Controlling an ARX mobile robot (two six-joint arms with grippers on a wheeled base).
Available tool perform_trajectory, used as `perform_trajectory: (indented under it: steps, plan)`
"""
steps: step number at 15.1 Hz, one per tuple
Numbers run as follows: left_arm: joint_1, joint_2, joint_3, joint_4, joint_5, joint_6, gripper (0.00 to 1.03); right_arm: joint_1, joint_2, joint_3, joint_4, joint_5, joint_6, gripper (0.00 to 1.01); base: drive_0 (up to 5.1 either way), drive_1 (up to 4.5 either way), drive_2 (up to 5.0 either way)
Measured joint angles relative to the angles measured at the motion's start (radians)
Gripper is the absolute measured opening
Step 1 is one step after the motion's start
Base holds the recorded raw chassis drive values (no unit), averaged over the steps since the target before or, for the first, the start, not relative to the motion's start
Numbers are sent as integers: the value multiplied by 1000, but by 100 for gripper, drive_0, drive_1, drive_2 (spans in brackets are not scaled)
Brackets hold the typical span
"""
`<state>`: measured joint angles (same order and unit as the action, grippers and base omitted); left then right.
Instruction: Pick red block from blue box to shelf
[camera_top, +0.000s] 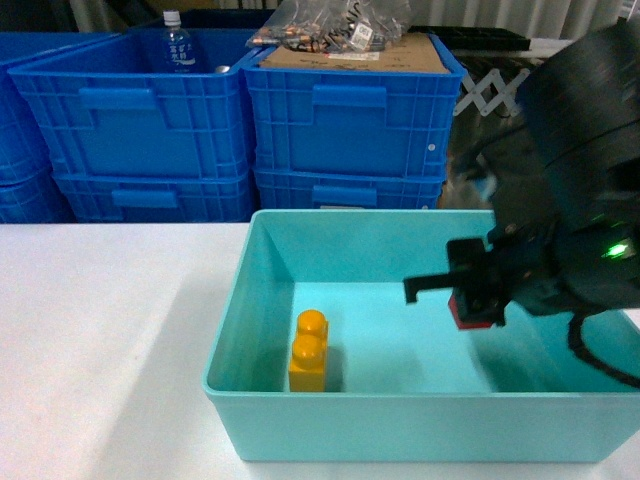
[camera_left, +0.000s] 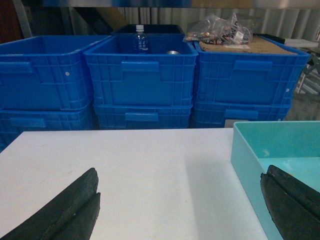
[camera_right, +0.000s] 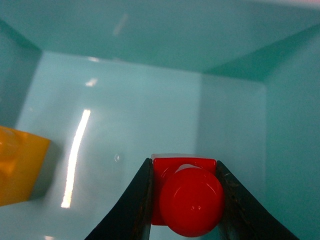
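My right gripper (camera_right: 184, 200) is clamped on the red block (camera_right: 189, 197), one finger against each side, stud facing the wrist camera, inside the blue box (camera_top: 420, 428). An orange-yellow brick (camera_top: 308, 352) stands upright on the box floor to the left. My left gripper (camera_left: 180, 210) hangs spread wide over the white table (camera_left: 145, 175). Dark blue crates (camera_top: 240, 120) are stacked behind.

A white table (camera_top: 100, 330) bears the blue box (camera_top: 420, 435).
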<state>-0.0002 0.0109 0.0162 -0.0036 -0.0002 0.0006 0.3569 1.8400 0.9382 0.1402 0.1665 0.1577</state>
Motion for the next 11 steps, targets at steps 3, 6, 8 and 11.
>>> perform_trajectory:
  steps: [3,6,8,11]
  plan:
    - [0,0,0,0,0,0,98,-47,-362,-210,26,-28,10,27,0,0,0]
    - [0,0,0,0,0,0,98,-98,-806,-468,139,34,-71,27,0,0,0]
    - [0,0,0,0,-1,0,98,-79,-1113,-691,248,85,-192,27,0,0,0]
    - [0,0,0,0,0,0,98,-89,-1180,-745,333,93,-200,26,0,0,0]
